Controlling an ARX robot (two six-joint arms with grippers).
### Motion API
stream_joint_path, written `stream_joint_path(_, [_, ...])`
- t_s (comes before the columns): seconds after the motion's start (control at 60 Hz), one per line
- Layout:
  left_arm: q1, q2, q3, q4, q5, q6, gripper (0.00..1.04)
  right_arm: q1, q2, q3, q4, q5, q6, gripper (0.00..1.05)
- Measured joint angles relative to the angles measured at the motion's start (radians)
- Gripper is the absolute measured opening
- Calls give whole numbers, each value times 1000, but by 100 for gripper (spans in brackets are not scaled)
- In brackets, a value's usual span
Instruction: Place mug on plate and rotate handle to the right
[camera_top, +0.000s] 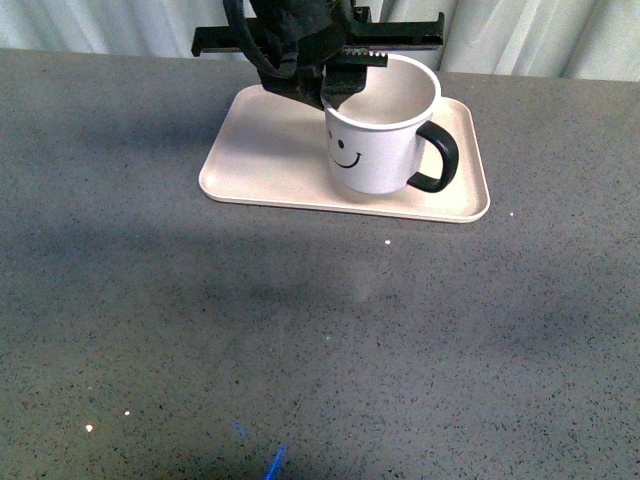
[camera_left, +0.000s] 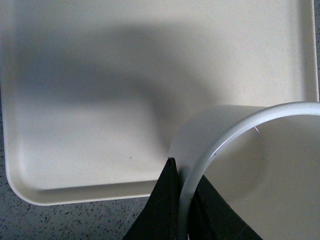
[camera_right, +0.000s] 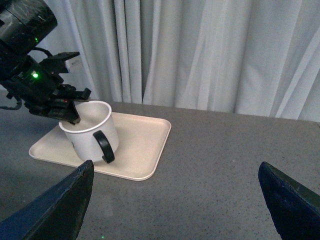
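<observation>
The mug (camera_top: 375, 140) stands upright on the right half of the plate (camera_top: 260, 150), in the upper middle of the front view, with its handle (camera_top: 441, 155) pointing to the frame's right. The left gripper (camera_top: 335, 97) is clamped on the rim at the mug's upper left, one finger (camera_left: 160, 210) outside the wall and the other inside. The right gripper (camera_right: 175, 200) hangs spread and empty, well apart from the plate. The mug looks rigid, light and glossy, so probably slippery. A thin rim pinch may let it swivel, and the handle looks like a surer hold.
</observation>
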Motion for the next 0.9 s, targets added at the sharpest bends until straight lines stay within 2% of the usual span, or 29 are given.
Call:
stream_joint_path(0.217, [1,85,115,-51,-2,2,2,0,0,0,0,0,0,96])
stream_joint_path(0.717, [-6,156,159,-44,-2,5,3,0,0,0,0,0,0,96])
stream_joint_path(0.9, [-14,158,159,-23,7,7,27,0,0,0,0,0,0,95])
